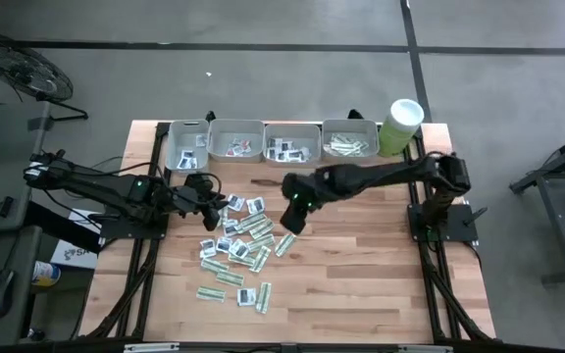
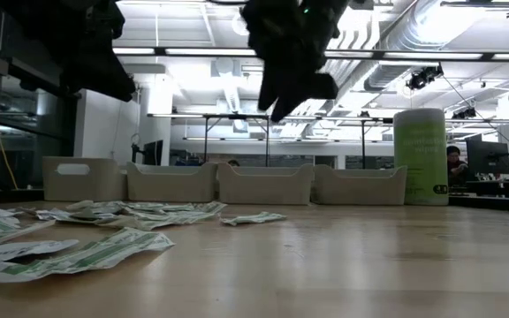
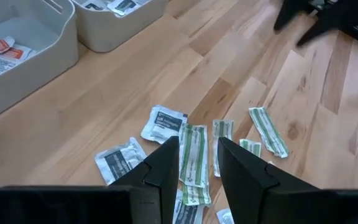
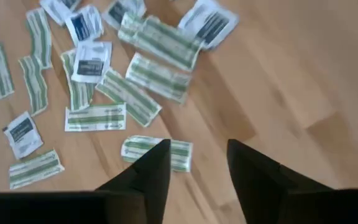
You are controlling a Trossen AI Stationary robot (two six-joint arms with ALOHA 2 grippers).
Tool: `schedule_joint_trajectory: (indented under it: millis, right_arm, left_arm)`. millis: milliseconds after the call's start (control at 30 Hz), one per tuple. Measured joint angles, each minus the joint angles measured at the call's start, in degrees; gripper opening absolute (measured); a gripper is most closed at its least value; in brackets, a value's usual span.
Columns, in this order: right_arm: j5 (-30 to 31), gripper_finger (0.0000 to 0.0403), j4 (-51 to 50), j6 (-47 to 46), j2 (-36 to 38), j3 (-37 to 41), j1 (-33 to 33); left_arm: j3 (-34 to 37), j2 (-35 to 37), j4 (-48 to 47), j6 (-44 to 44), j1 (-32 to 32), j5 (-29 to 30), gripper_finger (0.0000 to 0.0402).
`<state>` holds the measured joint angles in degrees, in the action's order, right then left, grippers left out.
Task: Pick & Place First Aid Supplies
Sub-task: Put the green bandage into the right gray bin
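The right tool [image 4: 194, 158], spread and empty, hovers mid-frame above a green-striped sachet [image 4: 157, 152] and should drop straight, straddling it; the left tool [image 3: 197, 155] waits spread.

Overhead looks straight down on the whole table [image 1: 361, 284], the low camera sits at tabletop height facing the trays [image 2: 263, 184] and the room behind, and both wrist cameras peer down close past their fingers, all four sharing the scattered sachets [image 1: 238, 245].
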<state>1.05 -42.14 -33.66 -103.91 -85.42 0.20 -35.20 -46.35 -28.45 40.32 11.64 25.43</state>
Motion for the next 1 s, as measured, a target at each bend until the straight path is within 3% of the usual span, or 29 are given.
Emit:
schedule_joint_trajectory:
  millis: [267,700,1000]
  right_arm:
    - [-3.8,0.0199,0.8,-5.1,-7.9,0.0,2.2]
    - [4.0,0.0202,4.1,-6.4,-15.2,0.0,6.0]
    - [5.0,0.0198,4.4,-7.4,-18.4,-0.2,7.7]
  left_arm:
    - [0.0,0.0,-0.1,0.0,0.0,-1.1,0.0111]
    - [0.0,0.0,-0.5,0.0,0.0,-2.0,0.0111]
    - [0.0,0.0,-0.5,0.0,0.0,-2.0,0.0111]
